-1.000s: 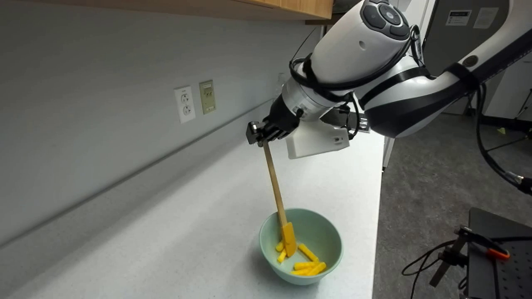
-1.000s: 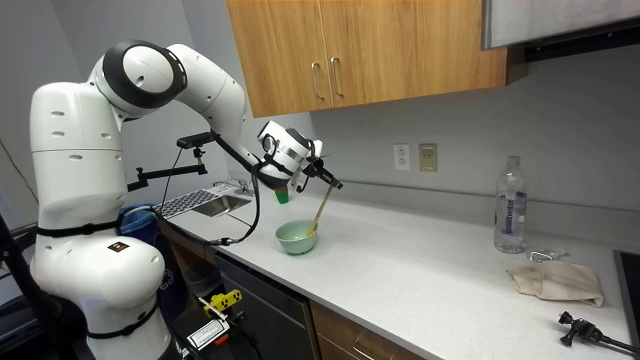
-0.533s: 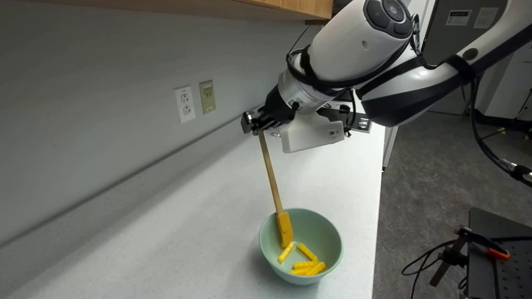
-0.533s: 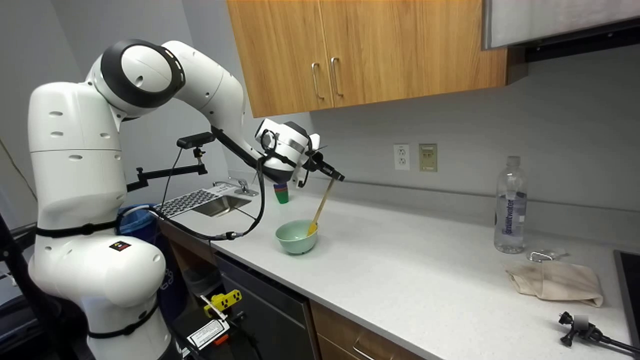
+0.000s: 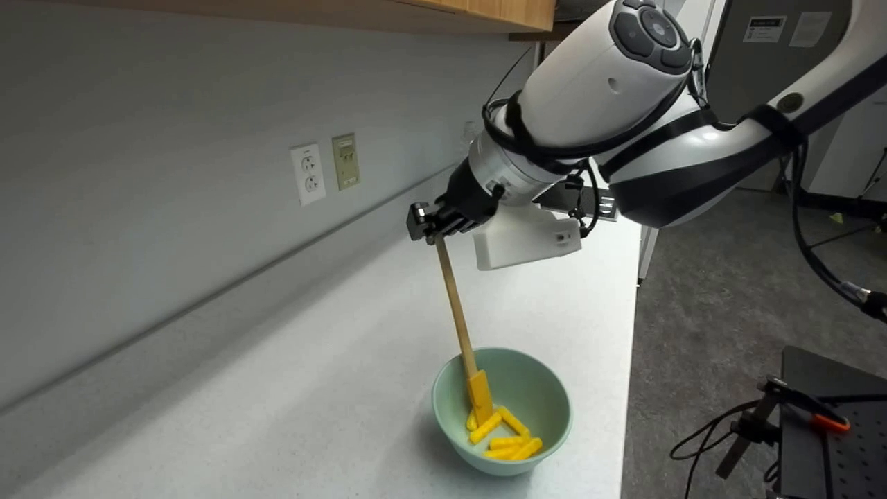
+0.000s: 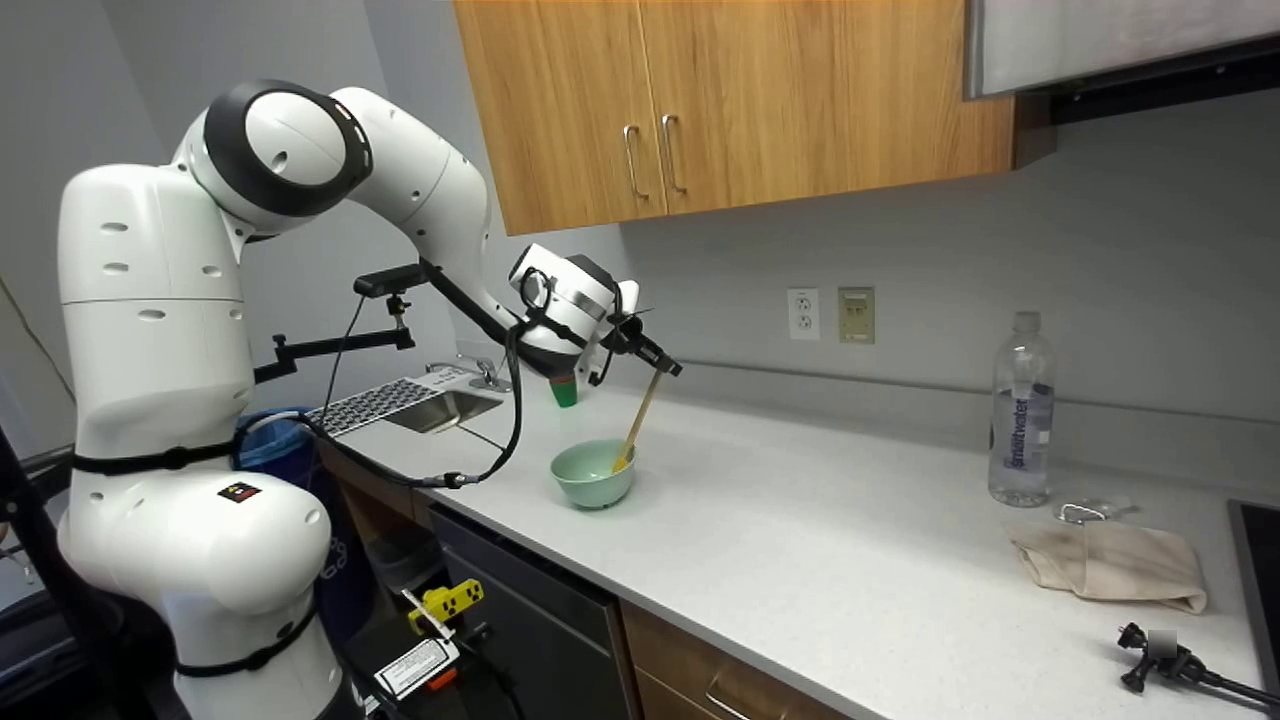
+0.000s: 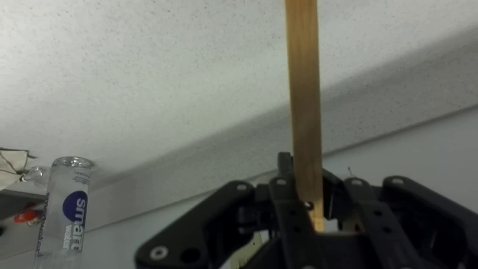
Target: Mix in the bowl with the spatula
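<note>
The pale mint-green bowl [image 5: 540, 391] stands upright on the counter in both exterior views [image 6: 590, 490]. Several yellow stick pieces [image 5: 513, 447] lie at its bottom. My gripper [image 5: 428, 225] is above the bowl and toward the wall, and it also shows in an exterior view [image 6: 672, 368]. It is shut on the top end of the wooden handle of the spatula [image 5: 454, 301]. The spatula slants down into the bowl, its yellow blade [image 5: 479, 395] low inside among the pieces. In the wrist view the handle [image 7: 304, 93] runs up from between the fingers [image 7: 285, 164]; the bowl is out of view there.
The wall with outlets [image 5: 308, 173] runs behind the counter [image 5: 312, 388]. A water bottle [image 6: 1020, 420], a folded cloth [image 6: 1110, 565] and a black mount [image 6: 1165, 660] are further along the counter. A cup [image 6: 564, 390] and sink [image 6: 445, 408] are behind the arm. Wooden cabinets [image 6: 740, 100] hang above.
My gripper and the spatula rose a little, then came back down. The blade is lower among the pieces again, and one yellow piece has shifted toward the others. The bowl has not moved.
</note>
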